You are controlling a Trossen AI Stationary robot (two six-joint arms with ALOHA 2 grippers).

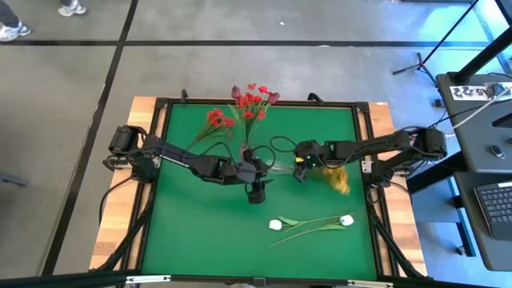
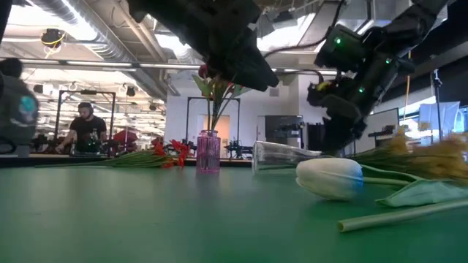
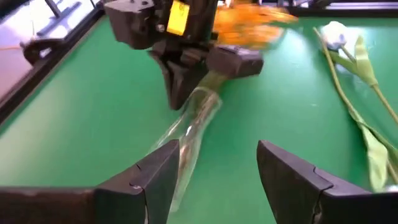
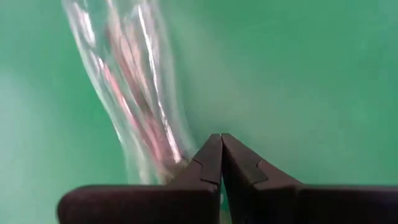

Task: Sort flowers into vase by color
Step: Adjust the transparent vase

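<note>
On the green bench (image 1: 200, 232) I see a clear vase (image 3: 193, 121) lying flat mid-bench. Left gripper (image 3: 214, 180), jaws apart, hovers above it. Right gripper (image 4: 221, 146), jaws together, holds yellow-orange sprays (image 1: 336, 180) at its mouth. No legible writing on the bench.

- Your counter (image 1: 200, 232) is green, with a wooden edge.
- On it lie two white buds (image 1: 275, 225), a red spray (image 1: 216, 121), and a clear vase (image 2: 281, 154) on its side.
- A pink vase (image 2: 208, 153) stands upright.
</note>
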